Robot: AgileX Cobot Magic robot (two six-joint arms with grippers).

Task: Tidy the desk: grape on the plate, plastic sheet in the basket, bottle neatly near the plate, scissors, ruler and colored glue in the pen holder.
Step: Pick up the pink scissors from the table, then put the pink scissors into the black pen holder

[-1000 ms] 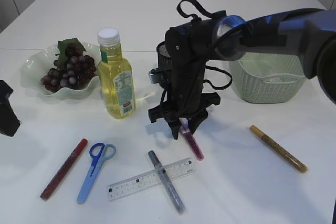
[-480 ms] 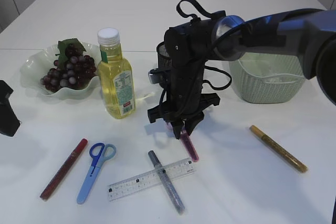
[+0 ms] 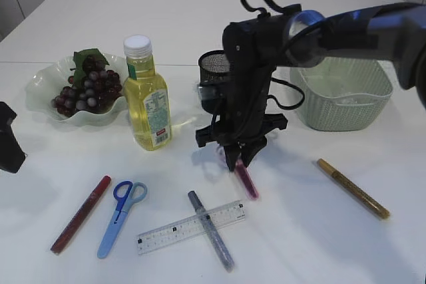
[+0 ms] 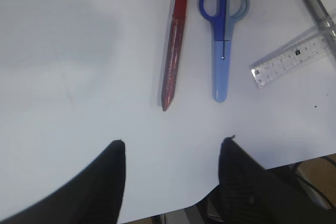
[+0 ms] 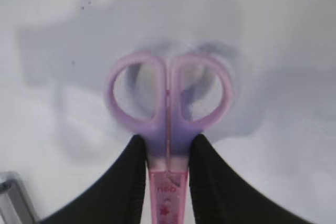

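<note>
My right gripper (image 5: 167,153) clamps the pink plastic-handled scissors (image 5: 168,114), seemingly just clear of the white table (image 3: 299,231); my left gripper (image 4: 170,182) hangs open, empty.

Count on the worktop (image 3: 346,244): 2 scissors, blue pair (image 3: 120,217) at 7 o'clock and pink pair (image 3: 245,179) at centre; 3 glue pens, red (image 3: 81,213), silver (image 3: 210,229), gold (image 3: 352,187). Singles: 1 ruler (image 3: 166,230), 1 bottle (image 3: 148,95), 1 plate (image 3: 40,91) with 1 grape bunch (image 3: 86,90) at 10 o'clock. Also 1 pen holder (image 3: 212,64) and 1 basket (image 3: 346,101) at 2 o'clock.
</note>
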